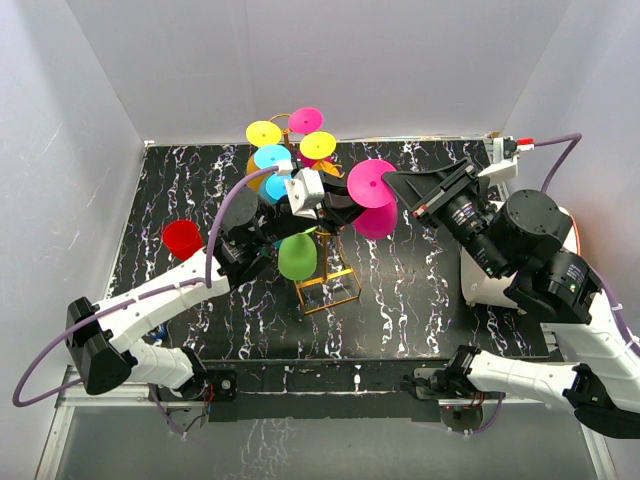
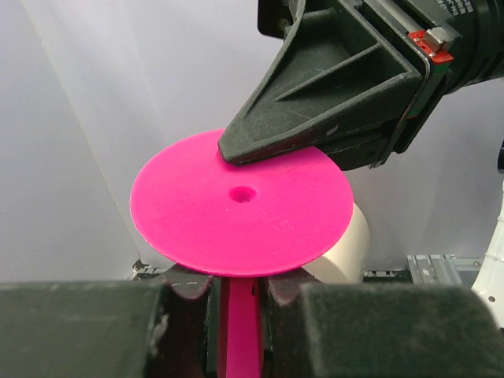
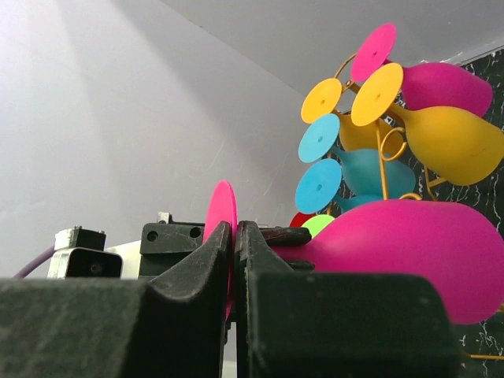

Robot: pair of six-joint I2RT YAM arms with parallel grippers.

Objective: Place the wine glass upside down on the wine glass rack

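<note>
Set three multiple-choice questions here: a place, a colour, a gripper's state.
1. Where is the red plastic wine glass? A on the black marbled table, left of the golden wire wine glass rack; B hanging on the rack; C in a gripper.
2. What colour is the plastic wine glass held by both grippers? A green; B cyan; C magenta.
3. The right gripper is: A open; B shut on that glass's round foot; C shut on its bowl.
1 A: it sits on the table, apart from the rack. 2 C: the left gripper clamps its magenta stem. 3 B: its fingers pinch the disc's edge.
</note>
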